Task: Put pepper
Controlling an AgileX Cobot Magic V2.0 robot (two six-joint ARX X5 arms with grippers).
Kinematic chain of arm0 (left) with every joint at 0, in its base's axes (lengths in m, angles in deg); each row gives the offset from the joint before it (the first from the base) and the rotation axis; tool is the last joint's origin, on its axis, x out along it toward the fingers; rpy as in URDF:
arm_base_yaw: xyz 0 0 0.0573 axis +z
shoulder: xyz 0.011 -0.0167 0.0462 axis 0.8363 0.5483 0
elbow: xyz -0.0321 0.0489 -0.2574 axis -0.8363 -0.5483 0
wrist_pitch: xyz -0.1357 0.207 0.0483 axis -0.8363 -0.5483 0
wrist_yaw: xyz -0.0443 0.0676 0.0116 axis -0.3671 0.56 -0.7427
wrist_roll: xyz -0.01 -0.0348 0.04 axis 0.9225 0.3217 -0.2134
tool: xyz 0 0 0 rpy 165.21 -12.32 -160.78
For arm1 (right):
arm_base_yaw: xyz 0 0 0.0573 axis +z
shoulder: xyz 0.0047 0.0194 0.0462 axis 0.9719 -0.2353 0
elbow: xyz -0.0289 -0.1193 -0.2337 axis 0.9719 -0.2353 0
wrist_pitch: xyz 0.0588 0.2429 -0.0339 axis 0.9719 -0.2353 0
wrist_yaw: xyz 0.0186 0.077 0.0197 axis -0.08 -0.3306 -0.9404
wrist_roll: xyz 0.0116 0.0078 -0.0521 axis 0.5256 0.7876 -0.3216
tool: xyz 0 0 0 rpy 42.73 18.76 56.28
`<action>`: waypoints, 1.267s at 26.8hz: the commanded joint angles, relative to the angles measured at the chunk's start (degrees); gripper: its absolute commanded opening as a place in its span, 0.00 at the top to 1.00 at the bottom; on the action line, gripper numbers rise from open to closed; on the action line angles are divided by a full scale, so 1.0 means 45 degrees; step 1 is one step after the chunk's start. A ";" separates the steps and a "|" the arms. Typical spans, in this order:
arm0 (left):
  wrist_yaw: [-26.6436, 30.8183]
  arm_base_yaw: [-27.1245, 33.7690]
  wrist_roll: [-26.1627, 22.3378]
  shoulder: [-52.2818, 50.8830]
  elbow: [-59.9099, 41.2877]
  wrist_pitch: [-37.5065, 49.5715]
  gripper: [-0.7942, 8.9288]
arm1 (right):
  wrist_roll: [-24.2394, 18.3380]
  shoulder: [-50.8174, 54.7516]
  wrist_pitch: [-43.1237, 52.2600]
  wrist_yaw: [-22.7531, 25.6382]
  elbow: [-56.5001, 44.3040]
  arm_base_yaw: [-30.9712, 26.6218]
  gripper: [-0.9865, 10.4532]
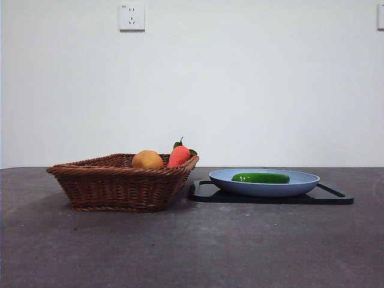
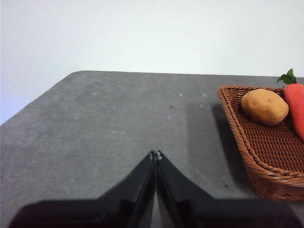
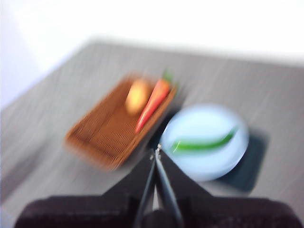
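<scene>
The dark green pepper (image 1: pixel 260 178) lies flat in a blue plate (image 1: pixel 231 182) that rests on a black tray (image 1: pixel 207 193). The right wrist view, blurred by motion, shows the pepper (image 3: pixel 203 144) on the plate (image 3: pixel 199 123) from high above. My right gripper (image 3: pixel 156 153) is shut and empty, well above the table. My left gripper (image 2: pixel 155 155) is shut with nothing in it, over bare table beside the wicker basket (image 2: pixel 247 147). Neither arm appears in the front view.
The brown wicker basket (image 1: pixel 114 187) stands left of the tray and holds a round yellow-brown produce (image 1: pixel 147 159) and a red-orange pointed vegetable (image 1: pixel 178 155) with green leaves. A white wall with a socket (image 1: pixel 131 17) is behind the dark table.
</scene>
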 commanded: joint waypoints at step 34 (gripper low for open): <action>-0.0015 0.0034 0.0078 -0.0053 -0.0136 0.0121 0.91 | 0.0903 0.9131 0.8490 0.1433 -1.5096 -0.1355 0.90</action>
